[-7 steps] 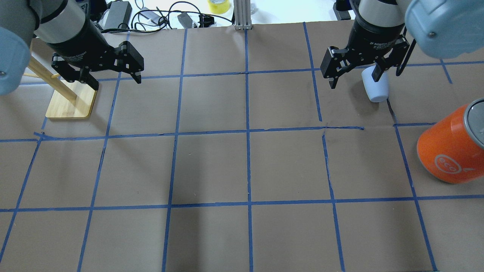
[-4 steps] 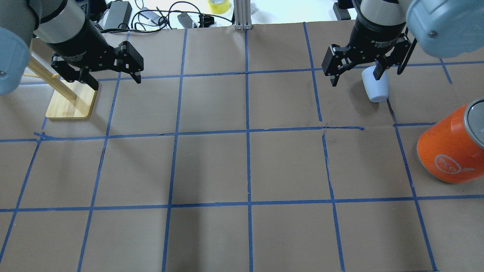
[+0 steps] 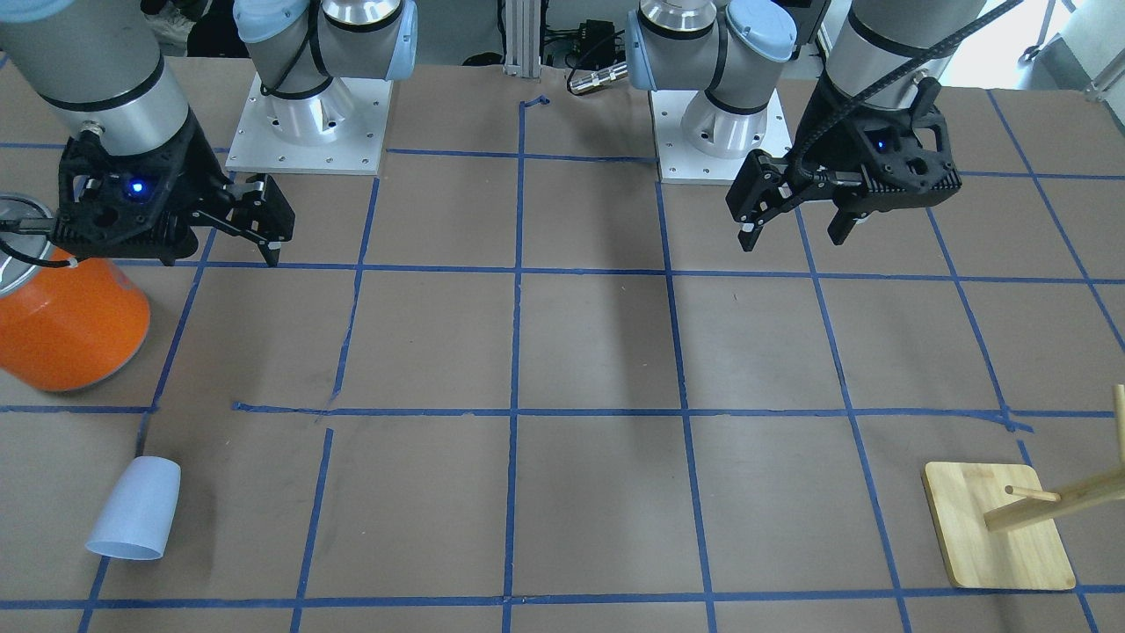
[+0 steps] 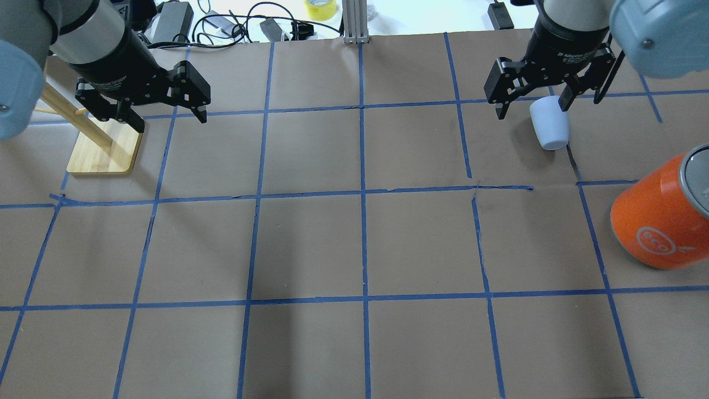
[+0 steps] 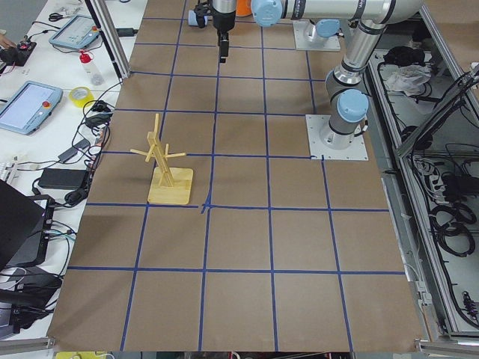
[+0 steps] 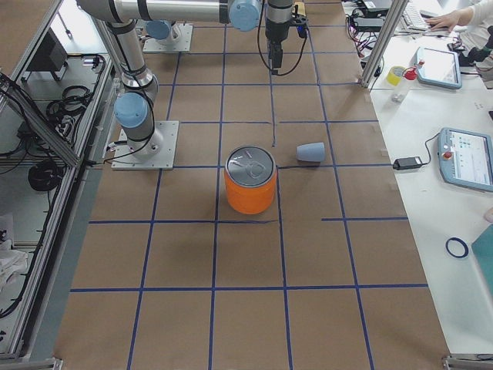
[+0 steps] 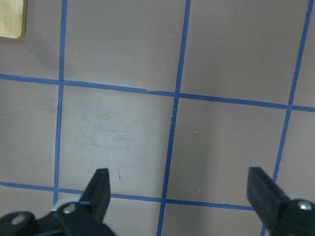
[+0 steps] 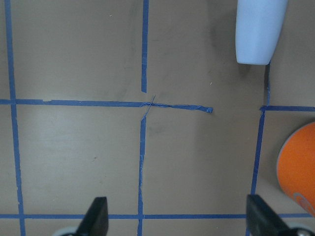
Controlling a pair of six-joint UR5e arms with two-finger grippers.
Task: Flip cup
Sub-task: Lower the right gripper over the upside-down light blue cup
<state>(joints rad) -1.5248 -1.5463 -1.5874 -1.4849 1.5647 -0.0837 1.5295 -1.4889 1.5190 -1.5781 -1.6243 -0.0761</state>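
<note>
At the table's left the left gripper hangs spread and empty; to the right, the right gripper, jaws equally wide and empty, hovers short of the cup, which lies on its side near the orange can. Pinched off-centre, it would likely roll or squirt away, being smooth, tapered, pale lavender-blue plastic, its wider mouth toward the far edge.
</note>
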